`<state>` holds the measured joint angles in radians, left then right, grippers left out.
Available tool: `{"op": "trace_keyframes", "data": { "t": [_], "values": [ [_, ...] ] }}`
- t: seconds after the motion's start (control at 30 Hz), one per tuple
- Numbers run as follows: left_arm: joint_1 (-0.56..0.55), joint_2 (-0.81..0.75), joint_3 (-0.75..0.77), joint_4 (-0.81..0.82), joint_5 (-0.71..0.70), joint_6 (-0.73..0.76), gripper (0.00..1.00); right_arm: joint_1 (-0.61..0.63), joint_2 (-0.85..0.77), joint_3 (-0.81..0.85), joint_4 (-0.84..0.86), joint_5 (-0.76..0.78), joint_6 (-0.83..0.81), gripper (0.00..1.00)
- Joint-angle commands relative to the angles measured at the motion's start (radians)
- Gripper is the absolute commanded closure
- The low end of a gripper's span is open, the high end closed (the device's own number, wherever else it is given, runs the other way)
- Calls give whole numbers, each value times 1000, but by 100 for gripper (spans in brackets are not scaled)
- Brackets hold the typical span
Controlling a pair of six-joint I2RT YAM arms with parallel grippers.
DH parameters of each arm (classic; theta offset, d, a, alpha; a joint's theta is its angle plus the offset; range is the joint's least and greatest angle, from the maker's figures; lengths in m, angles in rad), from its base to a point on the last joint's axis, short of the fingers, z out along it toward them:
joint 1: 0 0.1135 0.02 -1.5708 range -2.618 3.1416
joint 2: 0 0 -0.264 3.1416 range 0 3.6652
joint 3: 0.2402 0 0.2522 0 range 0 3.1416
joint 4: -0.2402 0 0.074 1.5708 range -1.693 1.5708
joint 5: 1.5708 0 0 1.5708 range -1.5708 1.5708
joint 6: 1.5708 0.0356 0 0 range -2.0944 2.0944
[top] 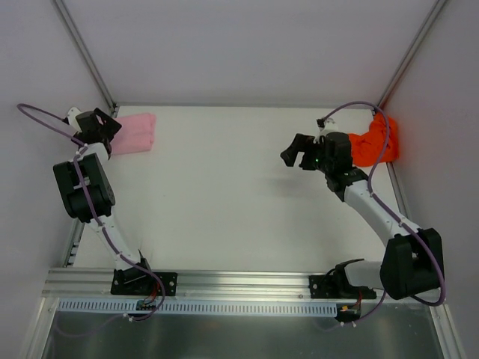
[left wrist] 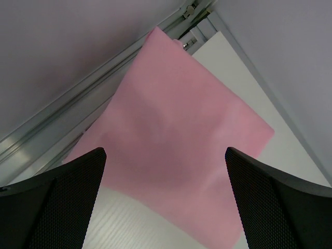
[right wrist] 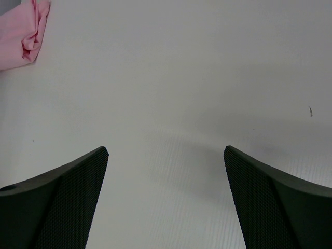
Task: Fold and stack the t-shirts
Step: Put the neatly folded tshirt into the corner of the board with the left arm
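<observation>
Top view: a soft pink t-shirt (top: 136,132) lies folded into a rectangle at the white surface's (top: 224,187) far-left corner, beneath the left claw (top: 103,131). An orange-red t-shirt (top: 374,142) lies crumpled far right, behind the right claw (top: 298,153).
Left wrist: smooth pink cloth lies between wide-spread, mesh-textured fingers (left wrist: 57,197).
Right wrist: the claw is equally wide over the matte surface.

You are looking at a left arm (top: 84,187) and a right arm (top: 374,208), both wearing white links and chunky black joint housings. Purple cables (top: 443,277) are running along them, and the black fingers (left wrist: 52,207) are showing a fine mesh texture.
</observation>
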<state>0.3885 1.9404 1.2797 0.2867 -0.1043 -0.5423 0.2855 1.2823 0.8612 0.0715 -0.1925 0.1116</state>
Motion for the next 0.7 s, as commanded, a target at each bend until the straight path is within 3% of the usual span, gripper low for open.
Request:
{"op": "trace_keyframes", "data": {
  "t": [0.0, 0.47, 0.67],
  "values": [
    [19, 61, 67, 55, -5, -54, 1, 1, 28, 76, 37, 4, -30, 3],
    [26, 198, 291, -228, -164, 37, 1, 1, 97, 150, 20, 24, -27, 3],
    [27, 158, 236, -150, -107, 107, 1, 0, 107, 157, 27, 11, -16, 3]
  ]
}}
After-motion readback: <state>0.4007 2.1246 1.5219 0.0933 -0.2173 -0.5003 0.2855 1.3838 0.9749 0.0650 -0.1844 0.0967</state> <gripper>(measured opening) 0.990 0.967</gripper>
